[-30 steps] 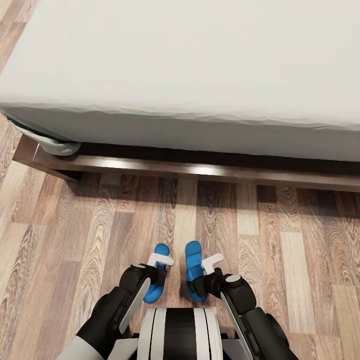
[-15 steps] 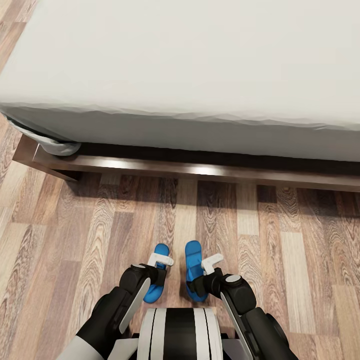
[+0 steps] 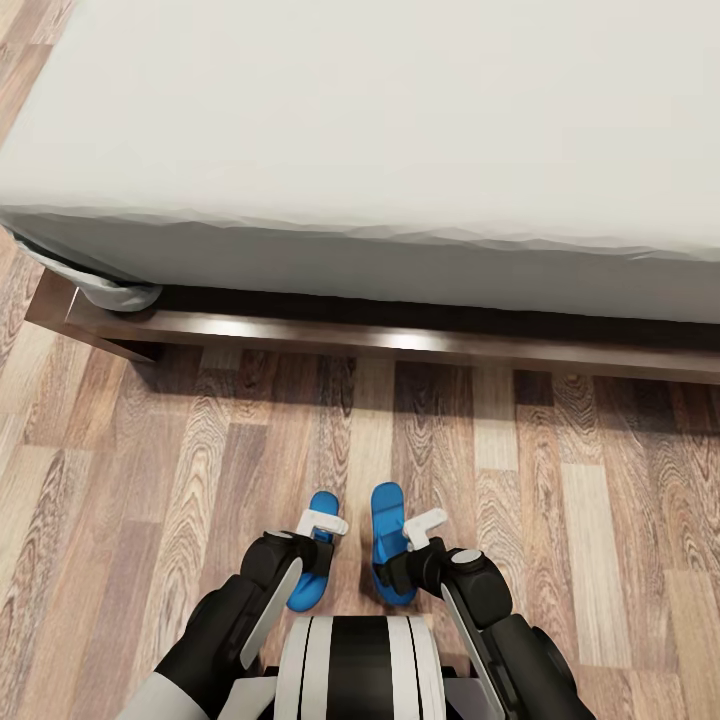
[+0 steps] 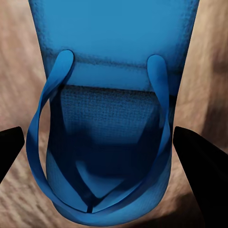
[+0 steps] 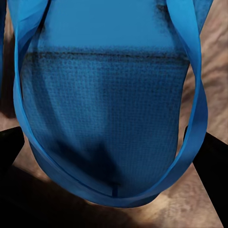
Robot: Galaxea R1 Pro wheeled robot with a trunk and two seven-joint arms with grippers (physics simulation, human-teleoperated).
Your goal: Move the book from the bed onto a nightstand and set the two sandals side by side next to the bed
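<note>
Two bright blue sandals lie side by side on the wood floor a short way in front of the bed (image 3: 400, 130), toes away from it: the left sandal (image 3: 322, 500) and the right sandal (image 3: 386, 512). My left gripper (image 3: 318, 530) hovers over the left sandal (image 4: 104, 118), its dark fingers (image 4: 194, 152) spread wide on either side, open. My right gripper (image 3: 415, 530) hangs over the right sandal (image 5: 109, 104) with its fingers (image 5: 209, 161) just as far apart, open. The book and the nightstand are out of view.
The bed's dark wooden frame (image 3: 300, 330) runs across the view under the off-white mattress, with its corner at the left. Plank floor (image 3: 600, 480) lies open to both sides of the sandals. My trunk (image 3: 355, 665) sits right behind them.
The left gripper has drawn back very slightly toward my trunk, and the left sandal with it; the right sandal and the right gripper stay where they were.
</note>
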